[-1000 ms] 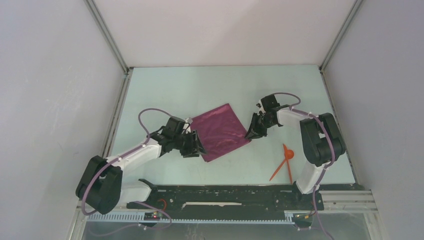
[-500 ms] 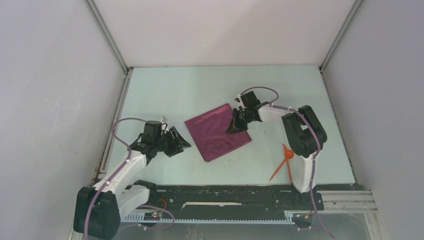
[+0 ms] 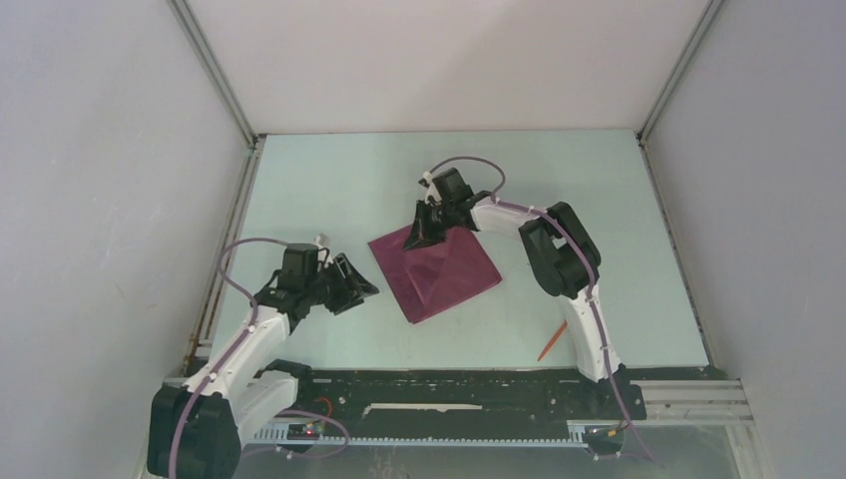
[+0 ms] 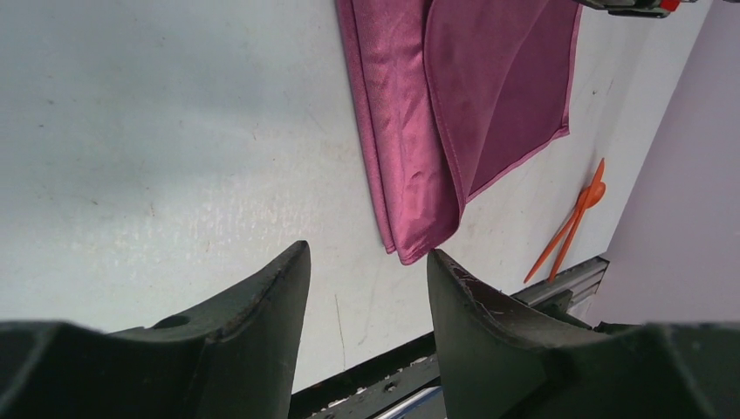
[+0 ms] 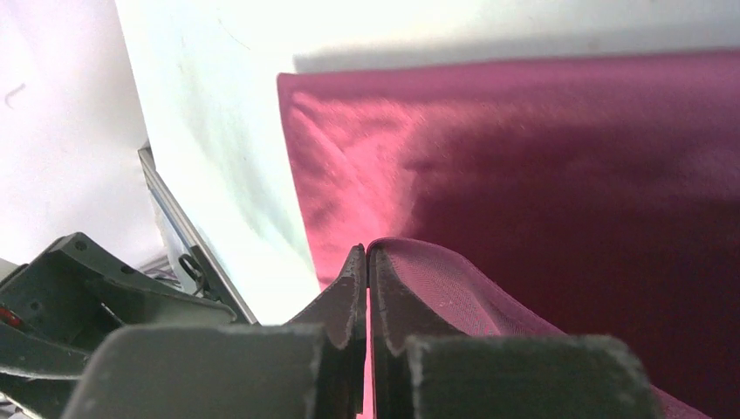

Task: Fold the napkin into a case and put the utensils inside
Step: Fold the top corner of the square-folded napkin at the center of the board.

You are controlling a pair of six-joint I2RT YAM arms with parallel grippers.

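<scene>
Your right jaws are pressed together on the plum-purple soft cloth napkin (image 3: 449, 277). They pinch it near its far-left edge, so that a fold of cloth rises off the layer beneath. In the right wrist view the cloth drapes over one finger. The rest of the napkin lies flat near the middle of the pale green worktop (image 3: 349, 190), turned like a diamond, with one layer doubled over another.

Your left jaws stand apart with nothing between them. They sit low over bare worktop just left of the napkin and do not touch it.

The two orange-red thin plastic utensils (image 4: 572, 223) lie crossed near the front right of the worktop, well apart from the napkin. From above, your right arm (image 3: 564, 254) hides all but one end of them.
</scene>
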